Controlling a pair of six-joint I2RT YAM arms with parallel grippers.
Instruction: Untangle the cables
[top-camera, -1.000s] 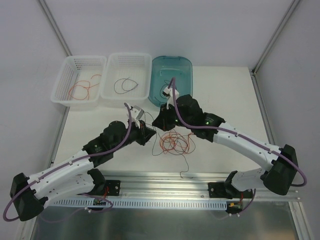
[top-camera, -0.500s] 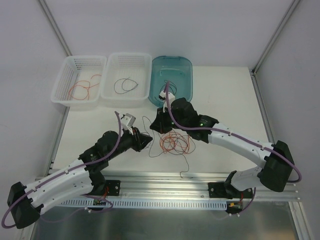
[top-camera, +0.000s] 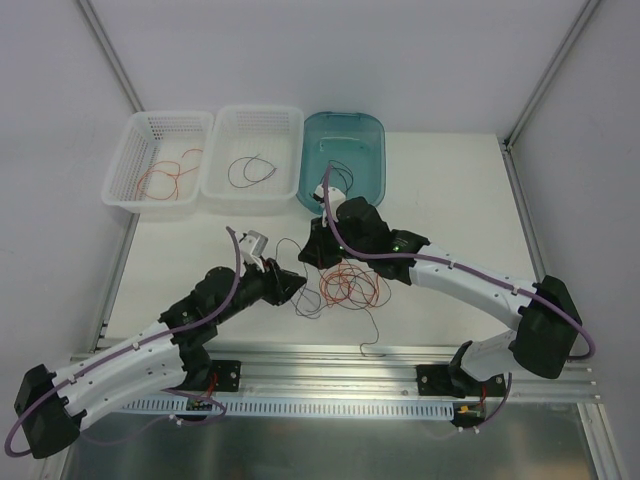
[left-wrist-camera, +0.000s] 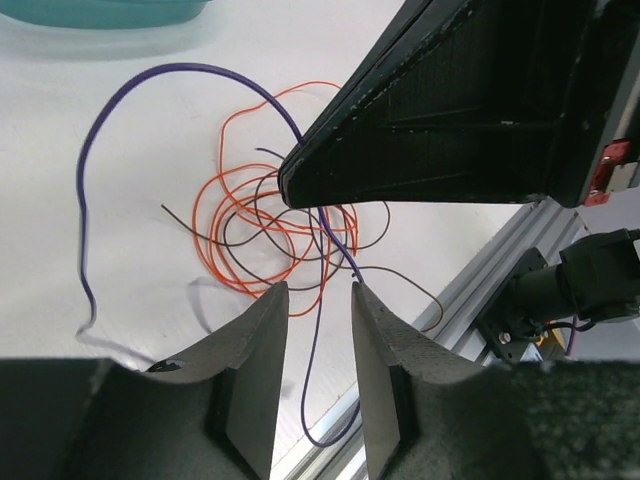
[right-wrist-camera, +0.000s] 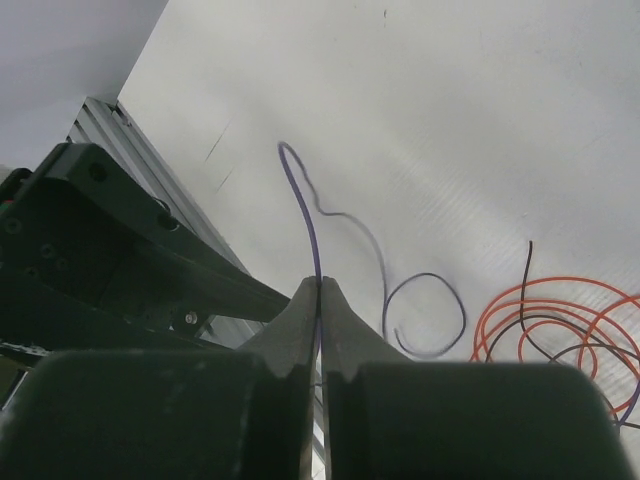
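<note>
A tangle of thin red-orange and black cables (top-camera: 348, 288) lies on the white table between the two arms, and it also shows as the cables (left-wrist-camera: 270, 225) in the left wrist view. My right gripper (right-wrist-camera: 319, 283) is shut on a thin dark-purple cable (right-wrist-camera: 303, 195), which arcs away over the table to a small loop (right-wrist-camera: 440, 315). In the top view that right gripper (top-camera: 310, 254) sits just left of the tangle. My left gripper (left-wrist-camera: 316, 292) is open. The purple cable (left-wrist-camera: 312, 380) hangs through the gap, running against the right-hand finger. From above, the left gripper (top-camera: 299, 284) is close below the right one.
At the back stand a white basket (top-camera: 160, 116) holding a red wire, a second white basket (top-camera: 260, 110) holding a black wire, and a teal bin (top-camera: 345, 117). An aluminium rail (top-camera: 340, 355) runs along the near edge, and a black wire tail (top-camera: 369, 340) reaches toward it.
The left gripper's jaws have spread apart and its arm has drawn back toward the near left. The right gripper has shifted slightly left and nearer, still holding the purple cable.
</note>
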